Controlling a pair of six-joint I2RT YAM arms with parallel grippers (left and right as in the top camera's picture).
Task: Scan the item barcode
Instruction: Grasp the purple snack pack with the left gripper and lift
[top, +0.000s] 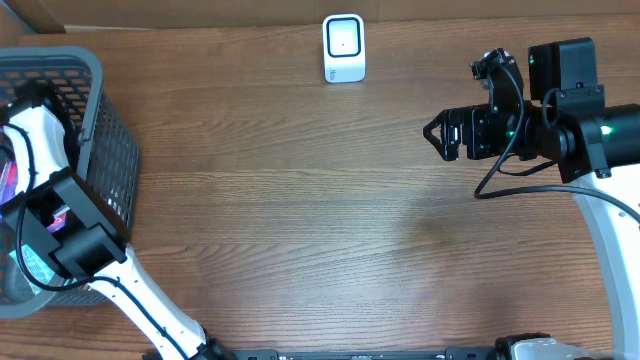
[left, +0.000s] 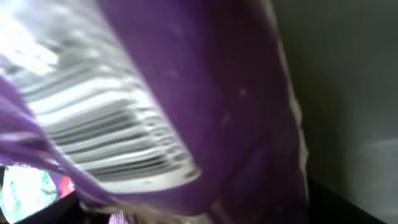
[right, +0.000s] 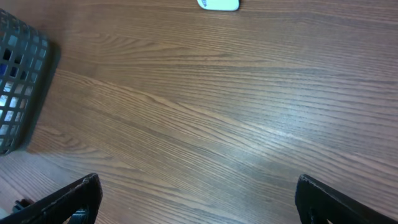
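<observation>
A purple packet (left: 211, 93) fills the left wrist view at very close range, blurred, with its white barcode (left: 106, 124) facing the camera. My left arm (top: 72, 228) reaches down into the grey basket (top: 104, 130) at the table's left edge. Its fingers are hidden by the packet and the basket wall, so open or shut does not show. A white scanner (top: 343, 48) stands at the back middle of the table. My right gripper (top: 438, 135) hovers at the right, open and empty, fingers (right: 79, 194) wide apart over bare wood.
Other colourful packets (left: 28, 190) lie in the basket under the purple one. The basket's corner (right: 18, 93) and the scanner's base (right: 219, 4) show in the right wrist view. Brown wooden table (top: 300, 220) spans between the two arms.
</observation>
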